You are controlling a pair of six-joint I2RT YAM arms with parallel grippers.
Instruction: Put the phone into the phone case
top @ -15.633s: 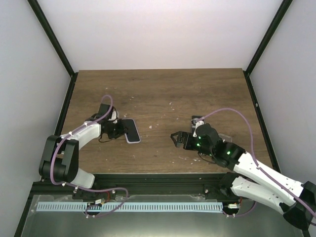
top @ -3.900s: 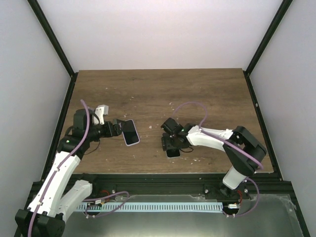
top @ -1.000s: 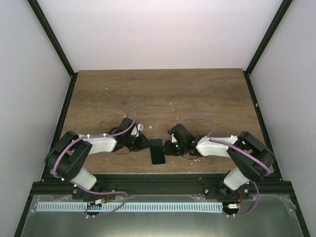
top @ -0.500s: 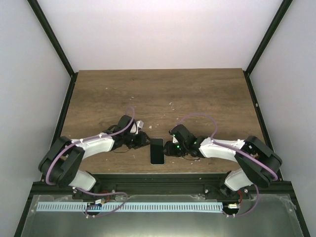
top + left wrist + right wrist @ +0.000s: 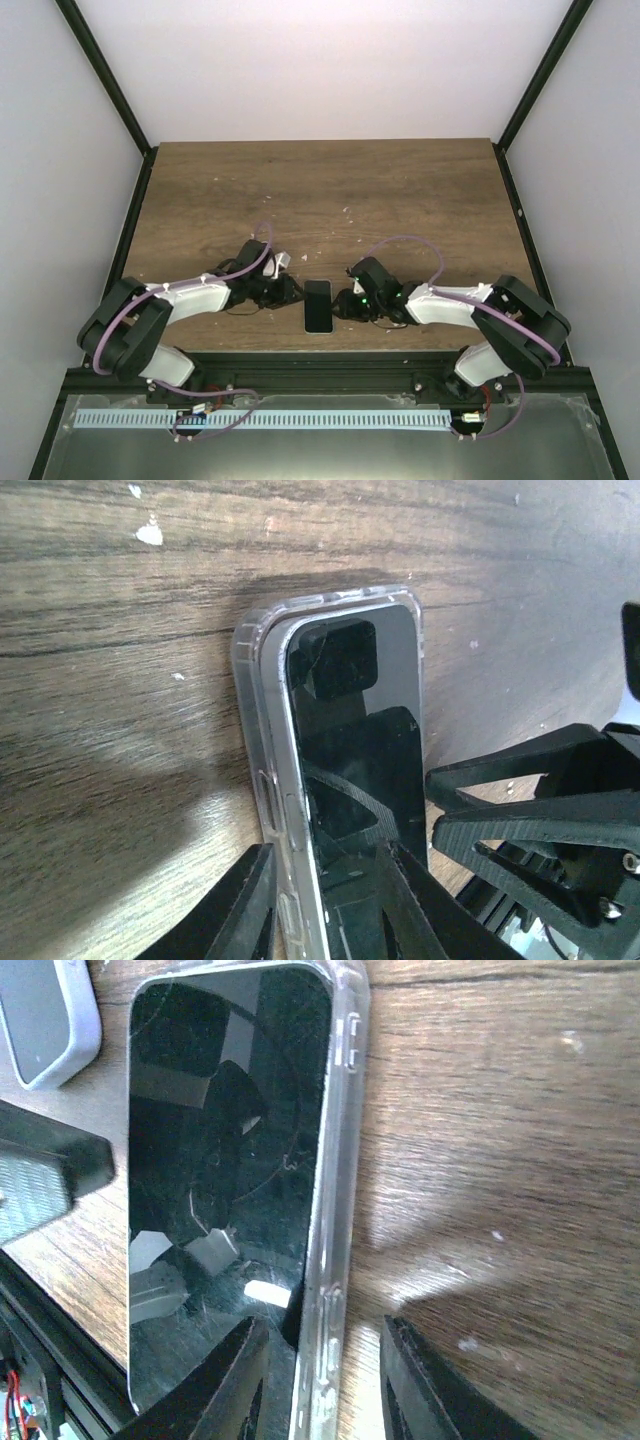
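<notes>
Left gripper [image 5: 326, 852], right gripper [image 5: 320, 1325] part-open, holding nothing; phone [image 5: 318, 306] in phone case [image 5: 250, 710] flat between them, each astride a long edge

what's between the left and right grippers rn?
The phone, in its clear case, lies between left gripper and right gripper; clearest in the top view.

Wooden table [image 5: 400, 190] with white flecks [image 5: 150, 532]

Each wrist view's bottom edge is cutting off one end of the phone [image 5: 360, 750] and the phone case [image 5: 250, 700] around it. Overhead, the clear rim is showing too small to make out.
</notes>
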